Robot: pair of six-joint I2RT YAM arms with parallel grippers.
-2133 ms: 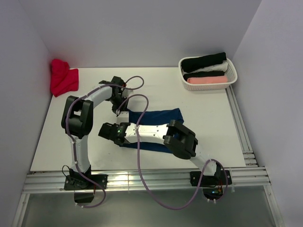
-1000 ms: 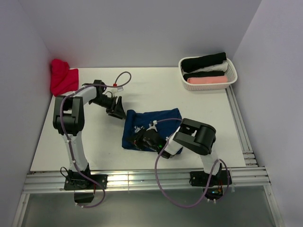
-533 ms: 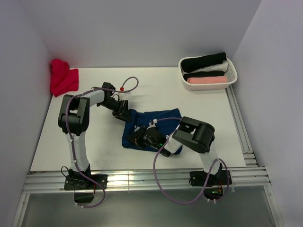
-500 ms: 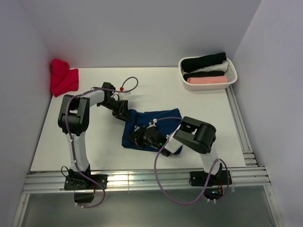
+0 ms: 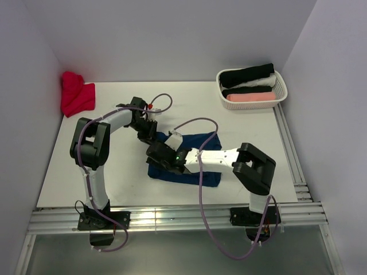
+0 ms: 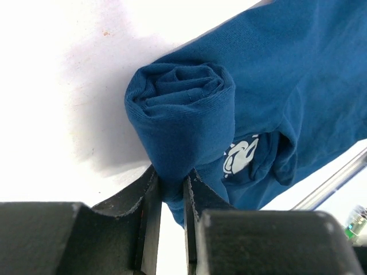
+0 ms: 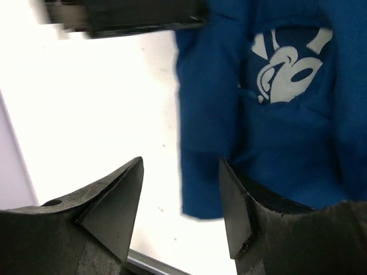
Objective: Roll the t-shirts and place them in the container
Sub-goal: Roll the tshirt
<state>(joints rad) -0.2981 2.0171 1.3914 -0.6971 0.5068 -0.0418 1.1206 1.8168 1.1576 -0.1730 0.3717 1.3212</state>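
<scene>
A navy blue t-shirt (image 5: 198, 154) with a pale cartoon print lies on the white table, its left end rolled up. In the left wrist view the roll (image 6: 183, 117) shows end-on, and my left gripper (image 6: 171, 192) is shut on its lower edge. The left gripper (image 5: 150, 130) sits at the shirt's far left corner. My right gripper (image 5: 157, 154) hovers over the shirt's left edge. In the right wrist view it (image 7: 180, 192) is open and empty above the cloth (image 7: 258, 132), with the print (image 7: 287, 63) beyond.
A red cloth (image 5: 76, 94) lies bunched at the far left corner. A white basket (image 5: 278, 94) at the far right holds rolled black, white and pink shirts. Metal rails run along the table's near and right edges.
My left gripper closed on the shirt's rolled end. My right arm swung its gripper up over the shirt's left edge.
</scene>
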